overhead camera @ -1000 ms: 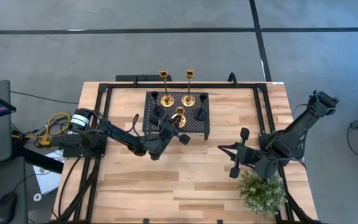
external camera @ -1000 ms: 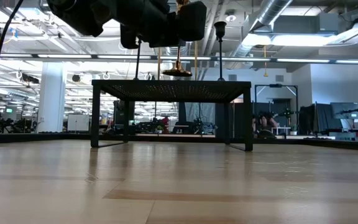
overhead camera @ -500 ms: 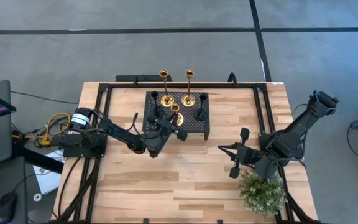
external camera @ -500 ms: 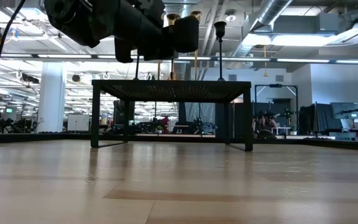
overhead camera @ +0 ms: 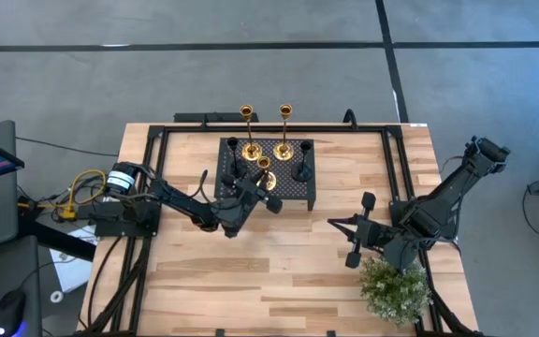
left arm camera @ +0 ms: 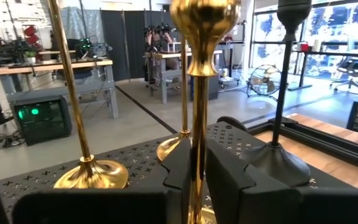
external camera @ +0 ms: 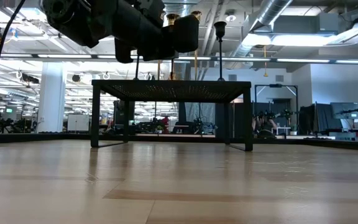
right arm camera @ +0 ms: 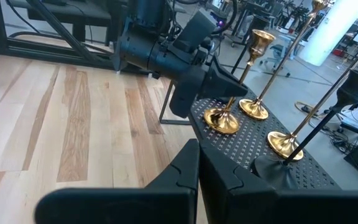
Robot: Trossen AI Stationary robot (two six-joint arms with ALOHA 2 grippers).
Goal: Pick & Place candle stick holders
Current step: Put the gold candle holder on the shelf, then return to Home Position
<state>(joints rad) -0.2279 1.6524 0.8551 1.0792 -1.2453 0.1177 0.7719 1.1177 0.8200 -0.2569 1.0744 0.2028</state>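
The left pincer (overhead camera: 260,190) reaches over the front edge of the black perforated stand (overhead camera: 302,192), its fingers (left arm camera: 225,177) flanking the stem of the short gold holder (overhead camera: 267,174), whose base sits on the stand; whether they press it or have let go, I cannot tell. Two tall gold holders (overhead camera: 284,131) and two black holders (overhead camera: 302,167) stand behind it. The right pincer (overhead camera: 356,234) is clenched and empty, resting over the bench (overhead camera: 279,271) near the plant (overhead camera: 396,288).
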